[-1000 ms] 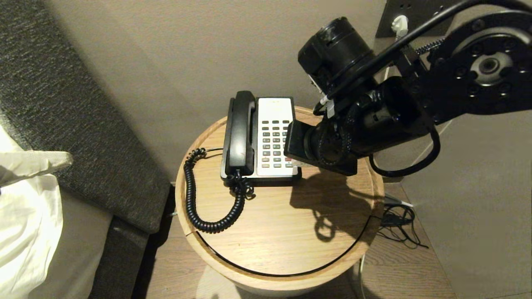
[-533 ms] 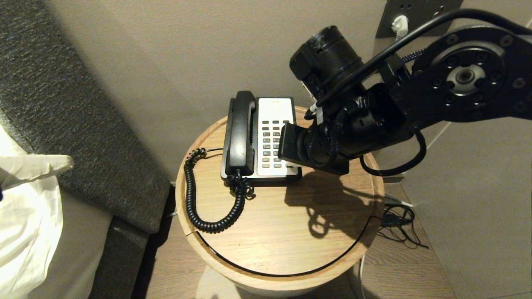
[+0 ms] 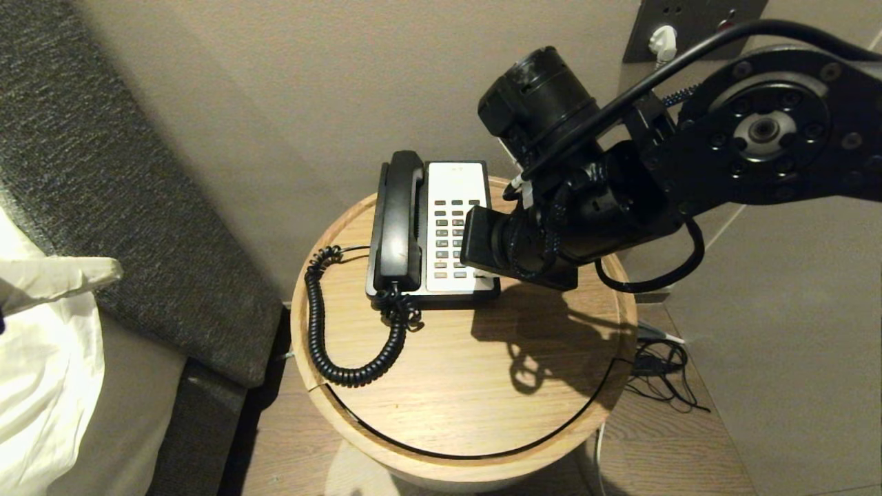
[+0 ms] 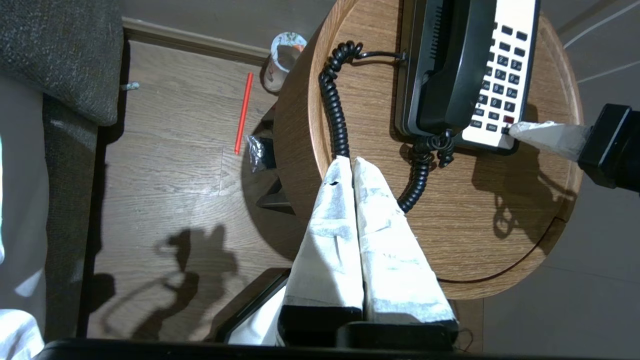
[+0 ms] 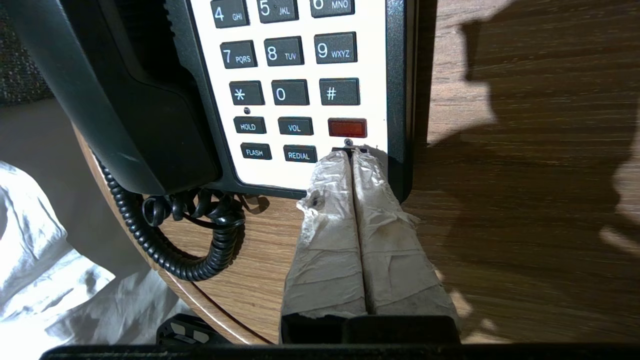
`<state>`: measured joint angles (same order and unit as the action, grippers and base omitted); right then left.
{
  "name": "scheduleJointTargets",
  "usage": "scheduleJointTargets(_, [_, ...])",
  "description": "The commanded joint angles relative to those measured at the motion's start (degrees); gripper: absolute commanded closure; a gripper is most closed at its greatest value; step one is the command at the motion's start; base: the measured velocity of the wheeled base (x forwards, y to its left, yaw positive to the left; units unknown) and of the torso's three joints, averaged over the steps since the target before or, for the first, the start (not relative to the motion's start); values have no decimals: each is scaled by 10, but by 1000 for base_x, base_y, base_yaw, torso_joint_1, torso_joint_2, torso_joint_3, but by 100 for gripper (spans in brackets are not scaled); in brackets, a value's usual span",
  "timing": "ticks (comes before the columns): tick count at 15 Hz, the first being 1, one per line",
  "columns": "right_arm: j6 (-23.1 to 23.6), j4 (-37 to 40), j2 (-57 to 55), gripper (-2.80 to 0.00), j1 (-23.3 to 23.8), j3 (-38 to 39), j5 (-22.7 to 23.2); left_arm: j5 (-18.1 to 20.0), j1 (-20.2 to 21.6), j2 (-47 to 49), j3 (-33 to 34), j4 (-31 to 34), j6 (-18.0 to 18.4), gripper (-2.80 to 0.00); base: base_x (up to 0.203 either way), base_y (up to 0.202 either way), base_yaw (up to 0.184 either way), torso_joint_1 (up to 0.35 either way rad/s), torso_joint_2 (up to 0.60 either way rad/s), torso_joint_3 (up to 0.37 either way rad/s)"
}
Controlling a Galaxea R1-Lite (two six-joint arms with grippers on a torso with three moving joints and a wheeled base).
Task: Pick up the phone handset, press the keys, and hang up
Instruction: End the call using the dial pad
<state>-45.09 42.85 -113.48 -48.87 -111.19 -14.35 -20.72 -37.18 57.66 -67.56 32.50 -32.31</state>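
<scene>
The black phone handset (image 3: 398,220) lies in its cradle on the left side of the phone base, and its coiled cord (image 3: 317,324) loops across the round wooden table (image 3: 468,399). The keys (image 3: 451,238) sit in the white faceplate (image 5: 300,172). My right gripper (image 5: 351,154) is shut. Its taped tips rest on the lowest right key, just below the red button (image 5: 347,128). In the head view the wrist hides those tips. My left gripper (image 4: 348,161) is shut on nothing and hangs high over the table's left edge, clear of the phone handset (image 4: 452,75).
A grey headboard (image 3: 103,172) and white bedding (image 3: 41,386) stand left of the table. A paper cup (image 4: 285,55) and a red stick (image 4: 242,112) lie on the floor behind it. A wall socket (image 3: 661,41) and loose cables (image 3: 661,372) are at the right.
My right arm has shifted a little to the left over the keypad and then held still. The handset, the cord and the left gripper have not moved.
</scene>
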Motion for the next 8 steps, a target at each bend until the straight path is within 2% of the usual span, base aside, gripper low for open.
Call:
scheduleJointTargets(1, [-3, 2, -2, 0, -1, 0, -1, -1, 0, 2, 1, 2, -2, 0, 0, 0, 0, 0, 0, 0])
scheduleJointTargets(8, [-2, -1, -3, 0, 0, 1, -1, -1, 0, 2, 5, 1, -2, 0, 0, 0, 0, 0, 0, 0])
